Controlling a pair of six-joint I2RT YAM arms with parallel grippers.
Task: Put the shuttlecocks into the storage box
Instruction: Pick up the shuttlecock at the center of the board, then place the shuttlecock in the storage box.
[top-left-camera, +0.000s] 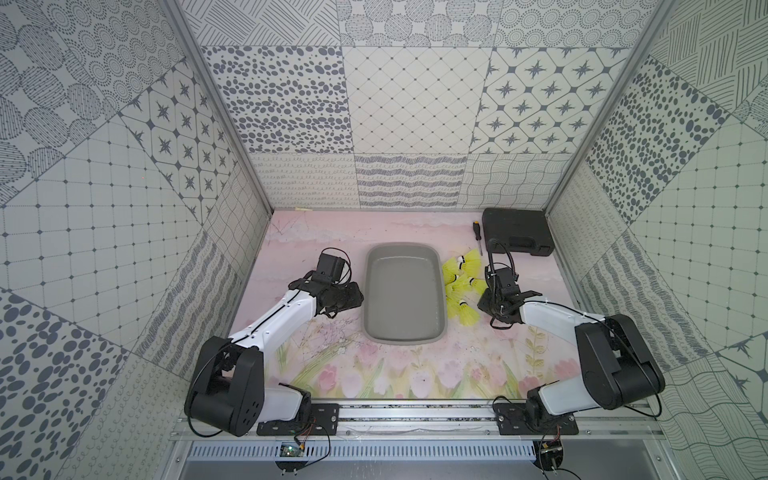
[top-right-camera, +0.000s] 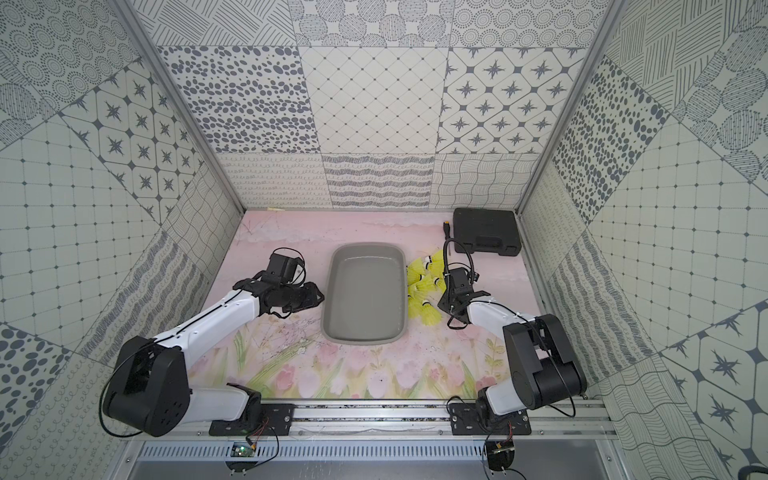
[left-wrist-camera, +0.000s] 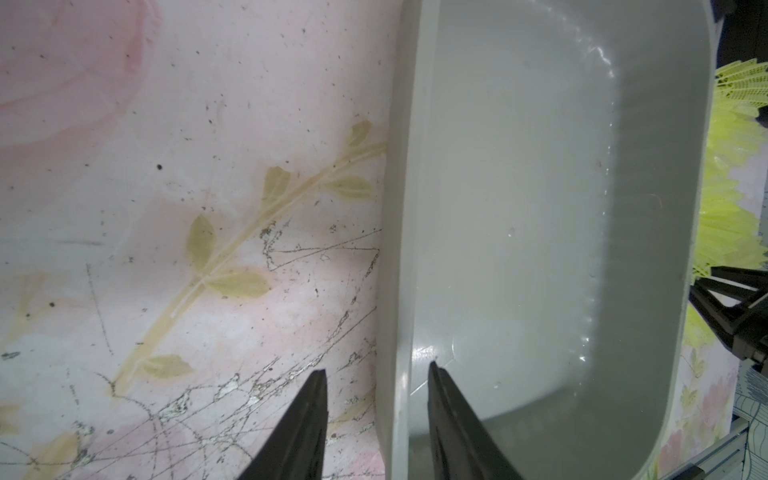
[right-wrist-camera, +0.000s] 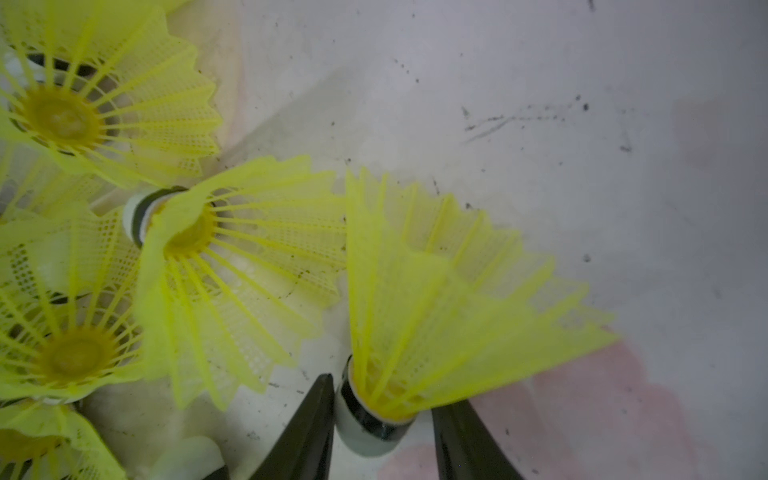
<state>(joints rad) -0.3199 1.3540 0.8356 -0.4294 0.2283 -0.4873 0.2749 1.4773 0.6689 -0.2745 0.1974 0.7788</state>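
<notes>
The shuttlecocks (top-left-camera: 461, 286) lie heaped on the table (top-left-camera: 332, 232) just beside the storage box (top-left-camera: 403, 338), partly hidden by the right hand (right-wrist-camera: 384, 392), whose fingers flank the white tip of one shuttlecock (right-wrist-camera: 436, 291), clenched or not I cannot tell, while the left hand (left-wrist-camera: 376, 370) stands released astride the box's opposite wall.

In both top views, looking steeply down from high above the near edge toward the back wall (top-left-camera: 415, 104), far enough to take in the whole table (top-left-camera: 316, 232); nearly the same scene, shifted slightly sideways. From the left wrist, close and low, looking past the left gripper (left-wrist-camera: 376, 368) along the tray (left-wrist-camera: 395, 249), shuttlecocks (left-wrist-camera: 727, 216) at the right edge. From the right wrist, closer still, past the right gripper (right-wrist-camera: 380, 392) onto those same shuttlecocks.
</notes>
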